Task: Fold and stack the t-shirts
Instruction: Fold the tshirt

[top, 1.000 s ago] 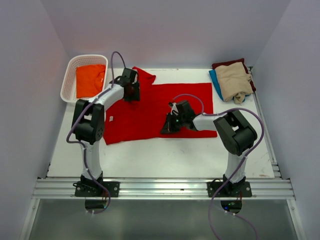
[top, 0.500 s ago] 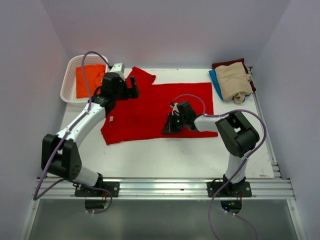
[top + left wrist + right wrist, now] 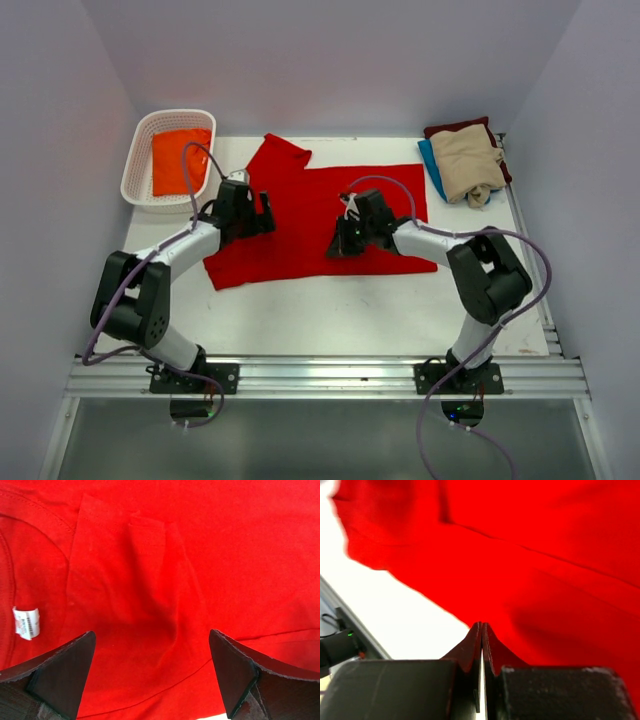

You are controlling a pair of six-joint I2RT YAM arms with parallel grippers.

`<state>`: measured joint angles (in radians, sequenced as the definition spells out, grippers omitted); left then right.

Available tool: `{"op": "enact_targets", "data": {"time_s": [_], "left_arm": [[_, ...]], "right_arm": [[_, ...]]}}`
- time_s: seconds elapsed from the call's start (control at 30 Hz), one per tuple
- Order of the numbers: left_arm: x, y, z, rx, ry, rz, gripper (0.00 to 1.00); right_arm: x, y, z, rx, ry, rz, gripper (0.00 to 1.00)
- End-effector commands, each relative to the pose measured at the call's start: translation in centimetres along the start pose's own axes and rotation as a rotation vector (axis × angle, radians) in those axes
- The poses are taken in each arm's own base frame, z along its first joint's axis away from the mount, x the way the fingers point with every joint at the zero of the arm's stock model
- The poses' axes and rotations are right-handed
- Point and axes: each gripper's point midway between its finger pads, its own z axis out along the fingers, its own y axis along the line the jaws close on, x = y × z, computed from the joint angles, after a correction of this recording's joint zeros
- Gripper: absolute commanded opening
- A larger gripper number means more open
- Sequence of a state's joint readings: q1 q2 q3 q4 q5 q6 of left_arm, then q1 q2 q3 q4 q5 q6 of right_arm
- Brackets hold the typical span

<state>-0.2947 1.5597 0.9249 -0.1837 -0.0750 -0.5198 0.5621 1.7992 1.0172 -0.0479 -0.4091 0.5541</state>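
Centrally, red t-shirt spread flat; left gripper fingers wide apart above it; right gripper shut and empty above its cloth.

Basket left, shirt pile right; near table bare.

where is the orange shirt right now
In the top view, the orange shirt lies inside the white basket at the table's far left corner, just left of the spread-out red shirt.
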Motion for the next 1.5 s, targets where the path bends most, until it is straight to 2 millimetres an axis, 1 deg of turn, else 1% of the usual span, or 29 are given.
{"op": "enact_targets", "data": {"time_s": [0.0, 0.07, 0.1, 0.13, 0.17, 0.2, 0.23, 0.27, 0.3, 0.33, 0.37, 0.4, 0.43, 0.5, 0.53, 0.57, 0.6, 0.63, 0.67, 0.7, 0.87, 0.93, 1.0, 1.07, 1.17, 1.3, 1.37, 1.4, 1.47], "left_arm": [[-3.1, -2.1, -0.4, 0.098, -0.114, -0.069, 0.97], [-3.0, -3.3, -1.2, 0.171, -0.111, -0.073, 0.95], [-2.9, -3.7, -1.6, 0.202, -0.11, -0.075, 0.92], [-3.5, -4.5, -2.0, 0.251, -0.14, -0.073, 0.91], [-2.6, -4.9, -2.5, 0.287, -0.119, -0.071, 0.89], [-2.1, -4.8, -2.6, 0.287, -0.104, -0.074, 0.81], [-1.4, -4.9, -2.8, 0.302, -0.075, -0.071, 0.74], [-0.2, -4.8, -2.8, 0.315, -0.044, -0.073, 0.64], [0.5, -4.9, -2.8, 0.329, -0.028, -0.071, 0.43], [1.9, -4.6, -3.1, 0.341, 0.001, -0.075, 0.33], [2.6, -4.4, -3.2, 0.347, 0.012, -0.082, 0.17], [3.2, -4.2, -3.3, 0.346, 0.019, -0.083, 0.12], [4.2, -3.6, -3.5, 0.34, 0.031, -0.081, 0.09], [5.1, -3.1, -3.7, 0.329, 0.037, -0.075, 0.07], [5.9, -2.4, -3.7, 0.306, 0.048, -0.071, 0.07], [6.2, -2.0, -3.6, 0.293, 0.052, -0.064, 0.07], [6.5, -1.7, -3.5, 0.28, 0.055, -0.063, 0.07], [6.9, -1.2, -3.4, 0.263, 0.062, -0.06, 0.06], [7.1, -1.1, -3.3, 0.26, 0.064, -0.057, 0.06], [7.2, -1.0, -3.2, 0.256, 0.065, -0.055, 0.06], [7.8, -0.2, -2.6, 0.223, 0.077, -0.043, 0.05], [8.0, 0.4, -2.3, 0.191, 0.078, -0.041, 0.05], [9.2, 1.2, -2.5, 0.16, 0.118, -0.028, 0.04], [9.2, 1.7, -2.7, 0.141, 0.11, -0.011, 0.04], [9.4, 2.9, -2.7, 0.079, 0.109, -0.012, 0.03], [9.7, 2.5, -2.9, 0.105, 0.12, -0.022, 0.02], [9.2, 2.2, -3.2, 0.116, 0.097, -0.028, 0.02], [8.8, 2.1, -3.3, 0.118, 0.081, -0.03, 0.02], [8.1, 2.3, -3.3, 0.102, 0.053, -0.028, 0.02]], "right_arm": [[-3.4, 3.2, -3.8, -0.016, -0.083, -0.085, 0.0], [-3.6, 3.2, -4.7, 0.01, -0.104, -0.101, 0.0], [-3.8, 3.1, -5.5, 0.031, -0.121, -0.103, 0.05], [-3.9, 2.4, -5.9, 0.079, -0.133, -0.102, 0.07], [-4.4, 0.9, -6.3, 0.173, -0.158, -0.098, 0.11], [-3.8, -0.9, -6.8, 0.269, -0.138, -0.084, 0.16], [-4.2, -2.1, -7.5, 0.35, -0.152, -0.078, 0.14], [-4.9, -4.9, -8.6, 0.523, -0.2, -0.05, 0.02], [-3.9, -6.7, -9.7, 0.631, -0.169, -0.013, 0.0], [-3.6, -7.9, -10.5, 0.697, -0.179, 0.014, 0.0], [-3.6, -9.5, -11.5, 0.783, -0.22, 0.063, 0.0], [-2.3, -10.8, -11.8, 0.82, -0.209, 0.093, 0.0], [-2.0, -11.2, -12.4, 0.831, -0.231, 0.123, 0.0], [-1.5, -12.5, -12.9, 0.849, -0.26, 0.187, 0.0], [-0.2, -13.6, -12.8, 0.869, -0.237, 0.203, 0.0], [0.0, -14.3, -13.0, 0.879, -0.24, 0.231, 0.0], [0.9, -14.9, -12.7, 0.879, -0.215, 0.242, 0.0], [1.2, -15.2, -12.6, 0.879, -0.211, 0.25, 0.0], [1.4, -15.5, -12.4, 0.877, -0.207, 0.248, 0.0], [1.2, -15.6, -12.1, 0.867, -0.222, 0.247, 0.0], [2.2, -16.7, -10.5, 0.851, -0.185, 0.233, 0.0], [3.0, -17.2, -10.2, 0.859, -0.161, 0.232, 0.0], [3.7, -17.0, -9.8, 0.826, -0.144, 0.233, 0.0], [3.9, -16.4, -9.7, 0.783, -0.137, 0.22, 0.0], [4.1, -15.6, -10.6, 0.761, -0.145, 0.218, 0.0], [4.4, -13.6, -11.8, 0.706, -0.106, 0.212, 0.0], [3.7, -12.5, -12.7, 0.679, -0.134, 0.189, 0.0], [2.8, -12.0, -13.0, 0.67, -0.157, 0.179, 0.0], [1.9, -11.9, -13.2, 0.681, -0.171, 0.159, 0.0]]}}
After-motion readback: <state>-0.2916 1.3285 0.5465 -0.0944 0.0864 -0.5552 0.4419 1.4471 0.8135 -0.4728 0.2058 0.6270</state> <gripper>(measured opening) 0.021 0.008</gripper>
